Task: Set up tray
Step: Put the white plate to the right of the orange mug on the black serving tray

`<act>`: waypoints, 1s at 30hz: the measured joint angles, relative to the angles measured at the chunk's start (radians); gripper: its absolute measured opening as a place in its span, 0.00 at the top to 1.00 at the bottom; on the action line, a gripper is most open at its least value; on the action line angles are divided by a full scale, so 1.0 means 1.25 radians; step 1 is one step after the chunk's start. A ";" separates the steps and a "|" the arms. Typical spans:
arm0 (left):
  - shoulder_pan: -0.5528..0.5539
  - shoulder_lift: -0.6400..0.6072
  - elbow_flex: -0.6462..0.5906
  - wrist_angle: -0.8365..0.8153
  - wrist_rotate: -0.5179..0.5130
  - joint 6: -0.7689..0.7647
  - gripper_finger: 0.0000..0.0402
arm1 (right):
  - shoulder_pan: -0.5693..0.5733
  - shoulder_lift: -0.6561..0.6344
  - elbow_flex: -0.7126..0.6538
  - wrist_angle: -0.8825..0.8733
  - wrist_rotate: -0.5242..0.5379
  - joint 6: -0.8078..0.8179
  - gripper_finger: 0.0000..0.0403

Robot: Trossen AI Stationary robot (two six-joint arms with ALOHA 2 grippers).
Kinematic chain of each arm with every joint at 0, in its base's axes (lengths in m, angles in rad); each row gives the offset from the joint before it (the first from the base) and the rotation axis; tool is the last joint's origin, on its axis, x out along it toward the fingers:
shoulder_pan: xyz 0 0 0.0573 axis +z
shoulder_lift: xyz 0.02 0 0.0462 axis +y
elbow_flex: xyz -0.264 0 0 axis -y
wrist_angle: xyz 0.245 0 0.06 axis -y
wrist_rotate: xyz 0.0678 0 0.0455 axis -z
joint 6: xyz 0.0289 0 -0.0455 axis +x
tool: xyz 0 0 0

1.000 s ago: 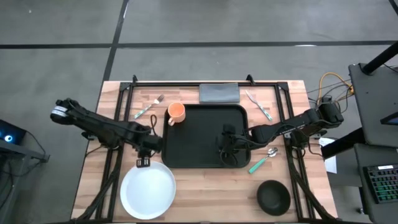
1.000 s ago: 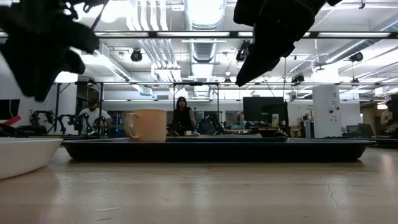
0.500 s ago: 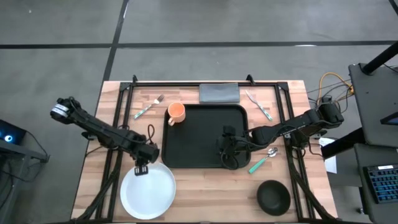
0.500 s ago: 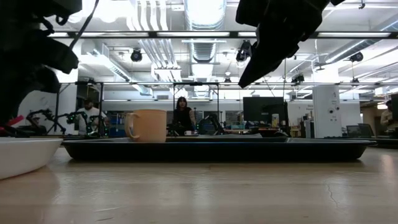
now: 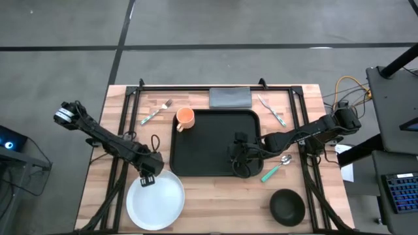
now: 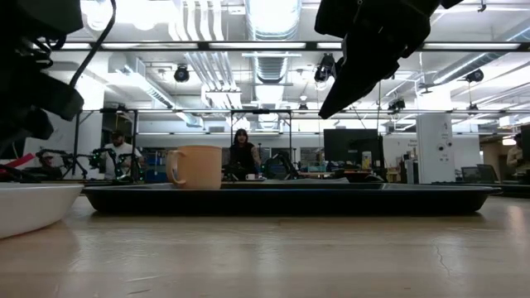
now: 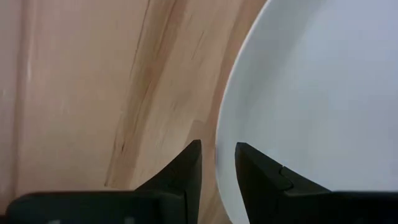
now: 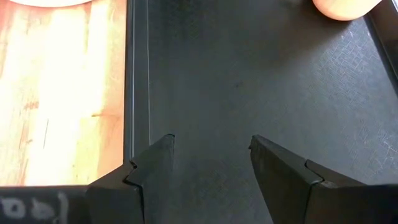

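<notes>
The black tray (image 5: 212,143) lies mid-table, and its floor fills the right wrist view (image 8: 261,81). An orange cup (image 5: 185,119) stands in its far-left corner. The white plate (image 5: 155,201) rests on the wood near the tray's near-left corner. My left gripper (image 5: 149,178) hangs open over the plate's far-left rim (image 7: 219,143); its fingers stand either side of the rim, and in the low view they are out of sight. My right gripper (image 5: 239,163) is open above the tray's near-right part (image 8: 211,146), raised clear (image 6: 356,74).
A grey napkin (image 5: 230,98) lies at the far edge. One fork (image 5: 155,112) is left of the cup, a knife right of the tray. A teal-handled spoon (image 5: 277,168) and a black bowl (image 5: 287,205) sit near right. People stand in the room behind.
My left gripper has moved from beside the tray's left edge toward the near edge, ending over the plate's far-left rim. The right arm, tray, cup and plate have stayed put.
</notes>
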 joint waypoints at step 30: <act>0.002 0.001 0.101 -0.014 0.079 0.048 1.00 | 0.000 0.000 0.000 0.001 0.002 0.000 0.50</act>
